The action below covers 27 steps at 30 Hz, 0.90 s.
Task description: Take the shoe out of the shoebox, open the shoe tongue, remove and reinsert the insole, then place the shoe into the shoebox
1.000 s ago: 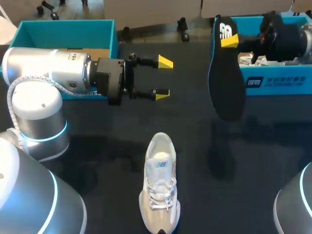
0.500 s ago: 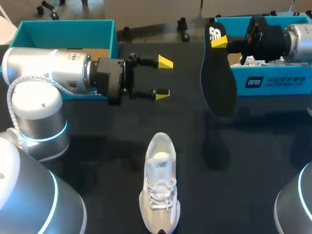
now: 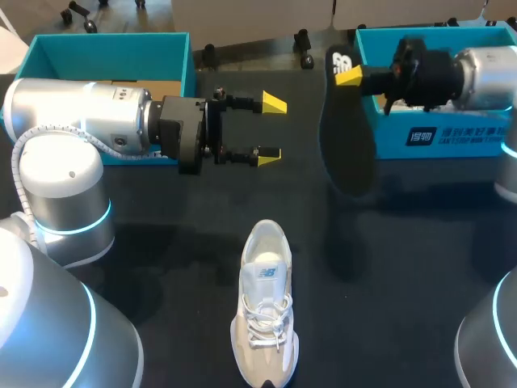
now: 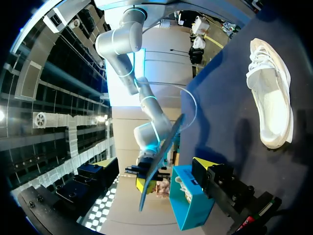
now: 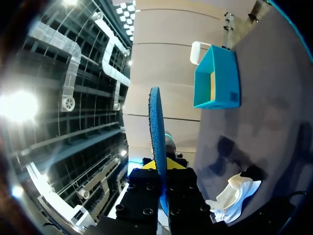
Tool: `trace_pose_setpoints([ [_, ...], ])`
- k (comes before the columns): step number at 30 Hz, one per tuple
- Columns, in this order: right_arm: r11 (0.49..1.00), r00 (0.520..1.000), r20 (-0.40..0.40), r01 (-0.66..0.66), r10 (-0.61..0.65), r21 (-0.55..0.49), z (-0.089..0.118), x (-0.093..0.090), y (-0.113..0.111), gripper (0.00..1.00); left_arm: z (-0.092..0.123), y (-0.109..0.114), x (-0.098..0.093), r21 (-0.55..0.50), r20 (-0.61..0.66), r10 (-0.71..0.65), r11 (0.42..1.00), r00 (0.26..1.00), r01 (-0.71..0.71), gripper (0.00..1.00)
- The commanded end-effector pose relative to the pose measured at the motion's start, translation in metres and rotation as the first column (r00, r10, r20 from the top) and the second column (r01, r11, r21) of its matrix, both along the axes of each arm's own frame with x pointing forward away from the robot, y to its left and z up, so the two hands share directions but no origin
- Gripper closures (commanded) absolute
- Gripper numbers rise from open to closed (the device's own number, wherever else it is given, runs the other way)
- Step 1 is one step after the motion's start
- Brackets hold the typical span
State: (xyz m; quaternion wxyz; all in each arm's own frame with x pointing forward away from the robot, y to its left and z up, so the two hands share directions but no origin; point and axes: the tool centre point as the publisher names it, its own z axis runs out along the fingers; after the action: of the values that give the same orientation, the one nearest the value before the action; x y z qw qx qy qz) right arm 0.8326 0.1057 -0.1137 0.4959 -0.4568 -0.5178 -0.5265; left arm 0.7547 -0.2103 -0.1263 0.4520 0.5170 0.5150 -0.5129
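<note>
The right claw (image 3: pixel 349 75) pinches the insole (image 3: pixel 347 137), which hangs long-end down. The shoe (image 3: pixel 265 303) lies lengthwise at the desk's (image 3: pixel 404 267) near edge, below and leftward. The left claw (image 3: pixel 271 128) gapes wide, empty.

Robotics lab (left arm (image 3: pixel 81 121), right arm (image 3: pixel 485 77) over one dark table (image 3: pixel 388 267)).

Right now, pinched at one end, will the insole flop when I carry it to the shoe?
Probably not much: the insole hangs nearly straight from the right end effector, with little curl edge-on in the right wrist view. It looks thin and light, so it may swing. Pushed into the shoe, it could buckle.
</note>
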Motion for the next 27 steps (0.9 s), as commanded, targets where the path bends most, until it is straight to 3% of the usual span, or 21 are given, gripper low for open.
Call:
trace_pose_setpoints([
  [1, 1.0, 1.0, -0.018, 0.003, -0.003, 0.007, -0.008, 0.004, 0.017, 1.0, -0.001, -0.002, 0.0, -0.001, 0.002, 0.001, 1.0, 1.0, -0.001, 0.0],
  [13, 1.0, 0.999, -0.05, 0.016, -0.016, 0.003, -0.009, 0.002, 0.024, 1.0, -0.001, -0.002, 0.0, -0.001, 0.002, 0.001, 1.0, 1.0, -0.001, 0.0],
  [27, 1.0, 0.999, -0.05, 0.016, -0.016, 0.003, -0.009, 0.002, 0.024, 1.0, -0.012, -0.007, 0.027, -0.038, 0.058, 0.022, 0.999, 0.998, -0.02, 0.0],
])
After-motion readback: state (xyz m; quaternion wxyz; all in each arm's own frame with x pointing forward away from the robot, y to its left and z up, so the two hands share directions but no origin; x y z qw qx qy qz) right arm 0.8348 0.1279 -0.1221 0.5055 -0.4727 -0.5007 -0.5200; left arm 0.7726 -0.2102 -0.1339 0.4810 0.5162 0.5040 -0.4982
